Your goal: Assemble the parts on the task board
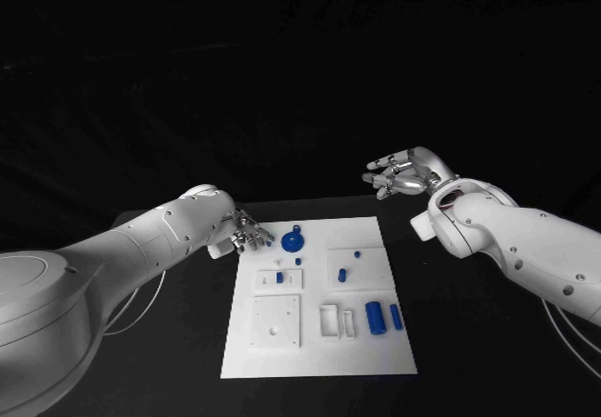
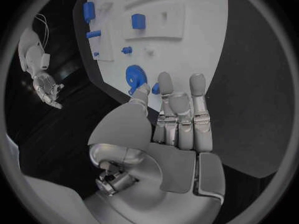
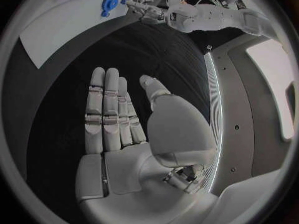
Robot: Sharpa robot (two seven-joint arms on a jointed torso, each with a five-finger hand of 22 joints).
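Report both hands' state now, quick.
Left hand: open, holding nothing, at the task board's edge.
Right hand: open, holding nothing, off the board.

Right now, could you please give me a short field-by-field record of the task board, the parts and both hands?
board: white task board flat on the black table
round part: blue wheel-shaped part at the board's far end
other parts: two blue cylinders lying nearer the robot, by a white block
left hand: left hand open, over the board's far left edge, beside the wheel-shaped part
right hand: right hand open, raised beyond the board, holding nothing
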